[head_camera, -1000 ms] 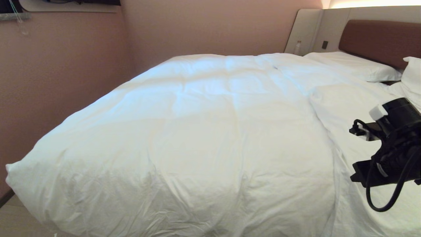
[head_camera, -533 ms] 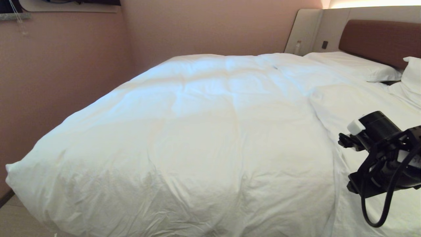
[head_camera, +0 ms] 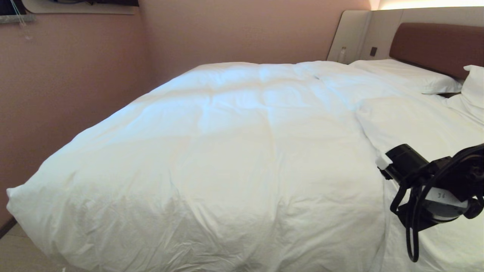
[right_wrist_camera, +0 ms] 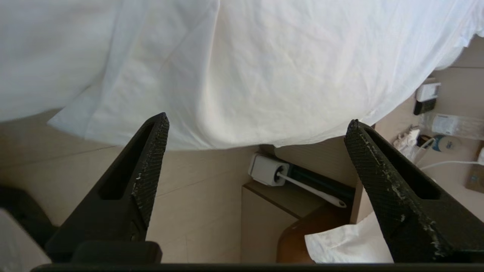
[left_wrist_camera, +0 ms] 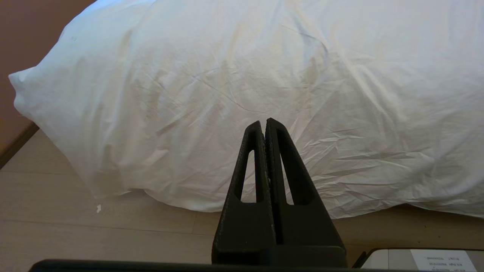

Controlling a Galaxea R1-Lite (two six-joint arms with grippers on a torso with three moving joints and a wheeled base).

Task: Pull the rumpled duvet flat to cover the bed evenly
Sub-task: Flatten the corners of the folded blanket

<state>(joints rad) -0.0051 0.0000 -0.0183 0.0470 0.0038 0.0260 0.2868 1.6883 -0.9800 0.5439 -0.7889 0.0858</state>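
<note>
The white puffy duvet [head_camera: 234,151] lies over most of the bed, with a fold ridge on its right side where a flatter white layer [head_camera: 412,124] begins. The bed's brown headboard [head_camera: 435,45] is at the far right. My right arm [head_camera: 431,185] hangs over the duvet's near right part. In the right wrist view the right gripper [right_wrist_camera: 258,121] is wide open and empty, just off the hanging duvet edge [right_wrist_camera: 264,94]. The left gripper [left_wrist_camera: 262,122] is shut and empty, low before the duvet's creased foot end [left_wrist_camera: 264,68].
Two white pillows [head_camera: 408,75] [head_camera: 474,87] lie by the headboard. A pink wall [head_camera: 56,94] runs close along the bed's left side. Beside the bed's right edge are a low beige cabinet [right_wrist_camera: 264,219], a white box with a stick [right_wrist_camera: 268,170] and a white cloth [right_wrist_camera: 348,241].
My right arm has sunk and shifted left over the duvet's right side, and its wrist has turned. The duvet and the left arm have not moved.
</note>
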